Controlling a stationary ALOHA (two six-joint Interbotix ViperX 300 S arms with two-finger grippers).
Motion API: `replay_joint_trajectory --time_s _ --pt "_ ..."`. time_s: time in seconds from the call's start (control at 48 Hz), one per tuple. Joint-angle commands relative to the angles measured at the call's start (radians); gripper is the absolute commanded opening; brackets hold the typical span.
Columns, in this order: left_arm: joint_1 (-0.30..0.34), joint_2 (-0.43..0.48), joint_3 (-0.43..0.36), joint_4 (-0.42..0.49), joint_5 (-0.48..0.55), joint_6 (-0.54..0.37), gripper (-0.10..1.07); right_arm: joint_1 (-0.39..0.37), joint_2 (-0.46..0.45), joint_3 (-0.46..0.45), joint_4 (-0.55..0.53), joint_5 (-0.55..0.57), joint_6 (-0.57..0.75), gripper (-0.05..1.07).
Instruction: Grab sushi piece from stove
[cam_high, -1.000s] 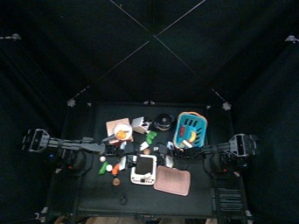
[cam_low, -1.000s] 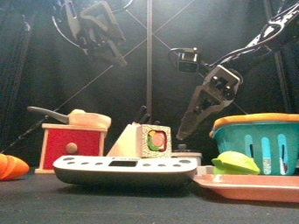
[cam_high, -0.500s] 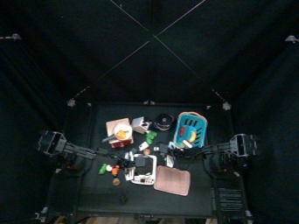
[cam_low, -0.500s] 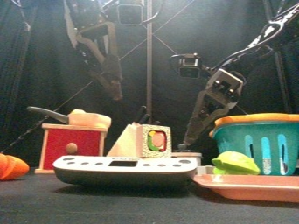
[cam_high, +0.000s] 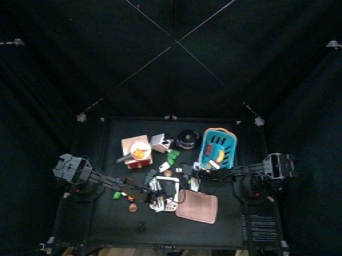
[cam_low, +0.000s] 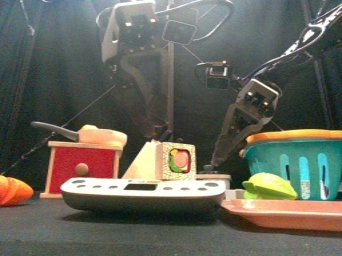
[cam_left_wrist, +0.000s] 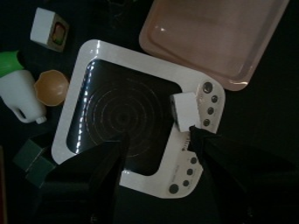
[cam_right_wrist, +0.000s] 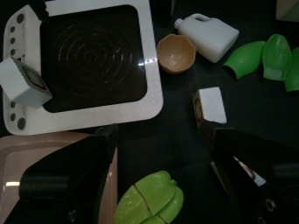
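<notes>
The white stove (cam_high: 163, 194) with a dark ringed top lies at the table's front middle; it also shows in the front view (cam_low: 140, 194), the left wrist view (cam_left_wrist: 128, 114) and the right wrist view (cam_right_wrist: 87, 66). A white sushi piece (cam_left_wrist: 187, 108) sits on its knob strip, also in the right wrist view (cam_right_wrist: 21, 80). In the front view a sushi piece (cam_low: 174, 160) with a green and red centre shows just above the stove. My left gripper (cam_left_wrist: 158, 147) hangs open over the stove. My right gripper (cam_right_wrist: 163, 140) is open above the stove's edge.
A salmon-pink mat (cam_high: 198, 206) lies right of the stove, with a green leaf piece (cam_right_wrist: 149, 199) behind it. A blue basket (cam_low: 297, 160) stands at the right. A second sushi piece (cam_left_wrist: 49, 26), a wooden bowl (cam_right_wrist: 177, 52), a white bottle (cam_right_wrist: 208, 33) and a red box (cam_low: 80, 162) lie around.
My left arm has swung in from the left side to above the stove. The right arm has hardly moved. The objects have not moved.
</notes>
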Motion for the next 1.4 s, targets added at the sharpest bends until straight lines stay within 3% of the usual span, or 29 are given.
replay_joint_trajectory --time_s 0.0,0.438,0.875,1.083,1.375 --pt "0.002 0.000 -0.037 -0.015 0.000 0.002 0.92 0.000 -0.035 -0.008 0.002 -0.005 0.000 1.03" --pt "0.002 0.035 -0.046 -0.091 -0.038 0.003 0.92 0.000 -0.037 -0.009 0.002 -0.003 0.000 1.03" --pt "0.008 0.078 -0.048 -0.106 -0.066 0.005 0.90 0.000 -0.037 -0.008 0.002 -0.003 -0.002 1.03" --pt "0.018 0.089 -0.049 -0.107 -0.066 0.003 0.82 0.000 -0.037 -0.011 0.000 -0.003 -0.002 1.03" --pt "0.031 0.089 -0.051 -0.095 -0.066 0.005 0.61 0.000 -0.037 -0.011 0.003 -0.003 0.000 1.03"
